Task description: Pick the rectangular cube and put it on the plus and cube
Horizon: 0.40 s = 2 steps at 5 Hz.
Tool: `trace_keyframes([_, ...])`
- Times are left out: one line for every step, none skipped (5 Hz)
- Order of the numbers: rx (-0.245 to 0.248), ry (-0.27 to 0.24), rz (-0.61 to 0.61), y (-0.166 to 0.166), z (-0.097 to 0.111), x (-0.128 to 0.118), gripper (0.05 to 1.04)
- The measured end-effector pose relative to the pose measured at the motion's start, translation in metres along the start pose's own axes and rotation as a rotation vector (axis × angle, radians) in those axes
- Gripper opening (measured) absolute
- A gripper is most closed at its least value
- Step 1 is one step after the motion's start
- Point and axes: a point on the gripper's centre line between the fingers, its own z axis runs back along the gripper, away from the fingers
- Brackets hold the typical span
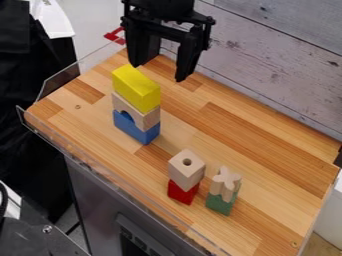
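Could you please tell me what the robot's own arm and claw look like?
The visible end of the arm is plain black. The claw is black too: a wide crossbar with small rounded knobs at its outer corners, and two long, blocky fingers that narrow towards their tips.

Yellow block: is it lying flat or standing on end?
Lying flat: the yellow block rests with its long side along the wooden arch block.

Black claw (pixel 157 73) hangs down at top edge, jaws spread wide apart.
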Motion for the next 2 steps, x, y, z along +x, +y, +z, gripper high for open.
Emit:
trace_keyframes([0.001, 0.031, 0.001, -0.0004, -0.0076, -0.0019, 1.000])
trace_keyframes([-0.013, 0.020, 0.024, -0.0018, -0.0076, -0.0006, 1.000])
